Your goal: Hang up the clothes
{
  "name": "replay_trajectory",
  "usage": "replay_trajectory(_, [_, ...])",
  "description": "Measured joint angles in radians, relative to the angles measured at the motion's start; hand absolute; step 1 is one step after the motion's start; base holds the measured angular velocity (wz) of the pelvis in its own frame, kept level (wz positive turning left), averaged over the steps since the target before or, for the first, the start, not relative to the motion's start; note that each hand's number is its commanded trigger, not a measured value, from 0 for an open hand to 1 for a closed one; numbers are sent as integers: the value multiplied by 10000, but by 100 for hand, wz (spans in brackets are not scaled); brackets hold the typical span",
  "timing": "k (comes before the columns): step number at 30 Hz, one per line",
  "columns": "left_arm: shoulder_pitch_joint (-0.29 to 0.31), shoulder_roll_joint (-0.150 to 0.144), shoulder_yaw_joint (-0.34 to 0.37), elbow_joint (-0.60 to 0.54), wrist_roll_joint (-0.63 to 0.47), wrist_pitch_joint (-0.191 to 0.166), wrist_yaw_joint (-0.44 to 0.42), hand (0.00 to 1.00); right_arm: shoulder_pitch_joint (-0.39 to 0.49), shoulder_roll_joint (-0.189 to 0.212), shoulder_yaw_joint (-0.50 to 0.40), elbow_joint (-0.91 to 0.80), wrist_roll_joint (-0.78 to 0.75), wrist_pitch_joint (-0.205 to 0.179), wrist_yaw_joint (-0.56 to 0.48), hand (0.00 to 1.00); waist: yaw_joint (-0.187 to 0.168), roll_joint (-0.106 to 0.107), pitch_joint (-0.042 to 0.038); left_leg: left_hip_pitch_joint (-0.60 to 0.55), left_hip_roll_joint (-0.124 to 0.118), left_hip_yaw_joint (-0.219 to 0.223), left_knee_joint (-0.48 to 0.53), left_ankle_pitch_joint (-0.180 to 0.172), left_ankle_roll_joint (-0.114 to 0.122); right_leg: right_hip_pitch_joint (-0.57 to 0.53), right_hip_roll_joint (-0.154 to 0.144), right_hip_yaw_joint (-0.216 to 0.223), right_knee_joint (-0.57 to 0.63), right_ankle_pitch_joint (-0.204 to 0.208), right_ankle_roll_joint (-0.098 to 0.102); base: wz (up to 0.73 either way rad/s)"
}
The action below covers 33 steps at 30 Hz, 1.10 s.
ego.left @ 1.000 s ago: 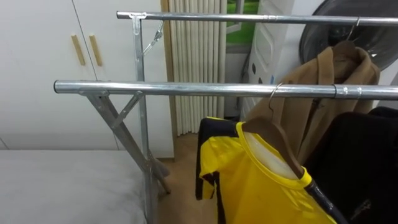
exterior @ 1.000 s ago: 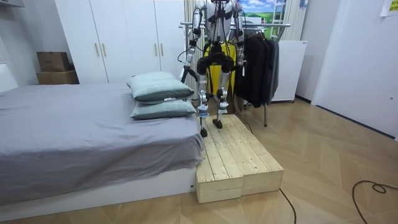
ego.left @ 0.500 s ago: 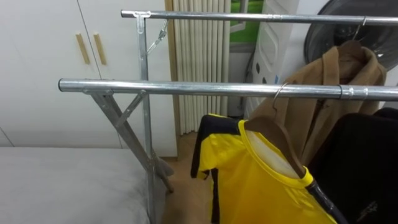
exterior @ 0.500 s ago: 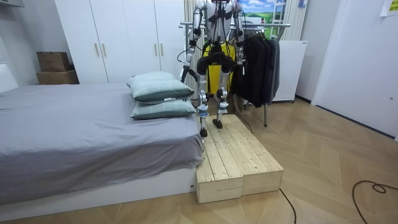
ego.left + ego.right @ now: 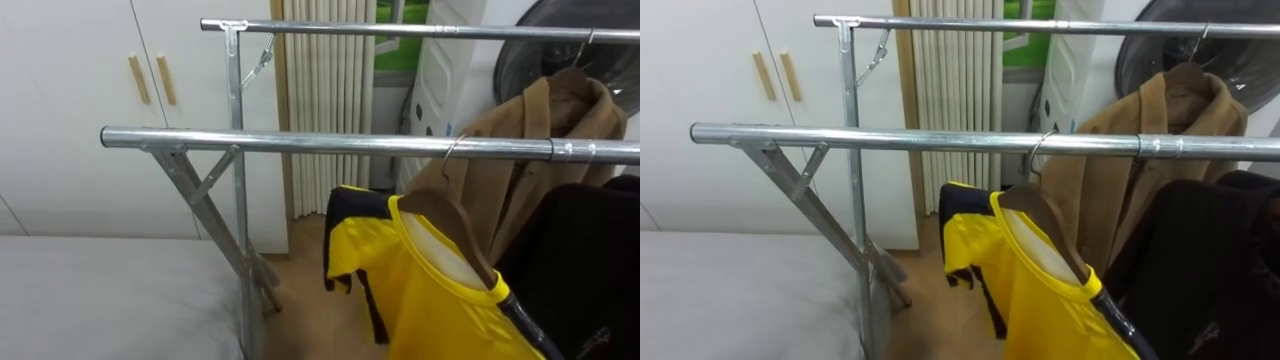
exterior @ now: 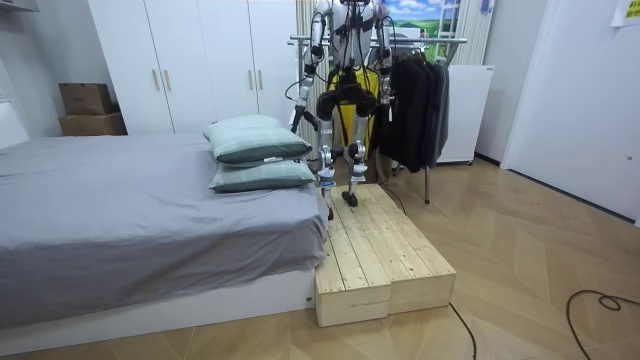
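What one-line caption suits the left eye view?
Yellow shirt on a wooden hanger hooked over the near rail, tan coat behind on the far rail.

Upright, back to me, both arms down.
In the room view I've got the robot standing straight on both legs, facing away. The arms hang from the shoulders along the torso. The left hand (image 6: 300,94) sits at hip height on the room view's left, and the right hand (image 6: 386,98) mirrors it on the right.

A bedroom: grey bed (image 6: 120,220) with pillows (image 6: 258,138), white wardrobe (image 6: 190,60), clothes rack (image 5: 330,143).
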Motion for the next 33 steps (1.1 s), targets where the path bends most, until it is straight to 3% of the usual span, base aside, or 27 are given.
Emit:
replay_trajectory(3, [-1, 0, -2, -11, -2, 0, -1, 0, -27, 0, 5, -31, -143, -23, 26, 0, -1, 32, -13, -3, 2, -24, 37, -11, -8, 17, -4, -22, -1, -1, 0, 0])
replay_trajectory(6, [-13, 2, -29, -7, -3, -8, 12, 0, -95, -37, 237, -53, -501, -170, 99, 0, 5, 76, 23, -11, 4, -61, 51, -13, -10, 14, -20, -102, -2, -12, -16, 3])
replay_trajectory(9, [-19, 50, -226, -26, -1, -59, 23, 0, -151, -99, 525, -92, -649, -223, 160, 0, 19, 140, -1, -73, 1, -211, 71, -47, -15, 1, -67, -274, -1, -62, -37, 13])
replay_trajectory(12, [-133, 46, -257, -76, 3, -152, 46, 0, -446, -142, 880, -57, -1006, -218, 157, 0, 238, 254, -9, -369, 23, -277, 190, 0, -64, -184, -120, -563, 10, 33, -180, 11])
replay_trajectory(16, [-232, 30, -258, -248, 61, -469, -19, 0, -571, -331, 865, -58, -1759, -283, 184, 0, 291, 440, -12, -941, 6, -916, 410, 146, -131, -324, -371, -1480, 14, -63, -305, 64])
replay_trajectory(18, [-290, 15, -439, -451, 108, -483, -90, 0, -561, -419, 869, -40, -1756, -283, 133, 0, 234, 491, -16, -1275, 69, -729, 557, 303, -214, -314, -571, -2109, 16, -229, -341, 106])
replay_trajectory(19, [-308, -23, -481, -686, 113, -496, -188, 0, -538, -479, 866, -35, -1706, -281, 81, 0, 236, 431, -42, -1460, 124, -386, 574, 484, -258, -308, -760, -2567, 15, -383, -340, 128])
replay_trajectory(20, [-334, -78, -486, -798, 100, -563, -259, 0, -537, -494, 874, 14, -1711, -277, 48, 0, 251, 428, -40, -1616, 225, 362, 586, 747, -250, -282, -962, -3054, 59, -544, -380, 133])
replay_trajectory(21, [-366, -125, -486, -796, 85, -593, -284, 0, -536, -524, 872, 49, -1725, -275, 46, 0, 254, 387, -27, -1656, 285, 766, 579, 899, -228, -278, -1067, -3323, 59, -611, -376, 141])
replay_trajectory(22, [-415, -211, -538, -794, 74, -643, -370, 0, -507, -571, 865, 108, -1710, -267, 32, 0, 260, 327, 5, -1786, 397, 1559, 567, 1171, -181, -228, -1276, -3957, 34, -691, -391, 152])
replay_trajectory(23, [-425, -247, -654, -798, 102, -688, -483, 0, -491, -607, 809, 236, -1709, -254, 30, 0, 263, 317, 12, -1891, 593, 2390, 895, 1219, -127, -113, -1446, -4578, 20, -843, -346, 150])
replay_trajectory(25, [-421, -287, -621, -794, 119, -686, -611, 0, -488, -707, 749, 393, -1716, -132, 21, 0, 322, 291, 11, -1881, 933, 3336, 1707, 945, 42, 95, -1583, -5351, 42, -1036, -296, 137])
replay_trajectory(27, [-426, -278, -606, -793, 109, -674, -695, 0, -493, -710, 752, 388, -1798, -73, 8, 0, 354, 243, 31, -1751, 1141, 3787, 2191, 717, 95, 198, -1692, -6125, 63, -1165, -268, 135])
replay_trajectory(29, [-547, -231, -601, -787, 122, -667, -877, 0, -523, -646, 637, 385, -1958, -60, -19, 0, 340, 139, 59, -1330, 1417, 4363, 2537, 413, 30, 284, -1883, -7175, 222, -1374, -196, 148])
replay_trajectory(30, [-561, -202, -613, -769, 168, -658, -891, 0, -566, -619, 603, 391, -2011, -53, -21, 0, 306, 112, 64, -1179, 1445, 4449, 2512, 352, -40, 288, -1887, -7313, 244, -1415, -175, 139])
replay_trajectory(32, [-478, -107, -606, -726, 206, -647, -920, 0, -771, -510, 403, 486, -2030, -48, 23, 0, 304, 41, 64, -574, 1356, 4776, 1930, 111, -199, 376, -2027, -8099, 524, -1534, -92, 120])
replay_trajectory(33, [-474, -90, -606, -726, 202, -643, -920, 0, -771, -488, 398, 485, -2016, -49, 43, 0, 315, 28, 62, -476, 1329, 4806, 1721, 61, -273, 370, -2070, -8293, 624, -1560, -84, 100])
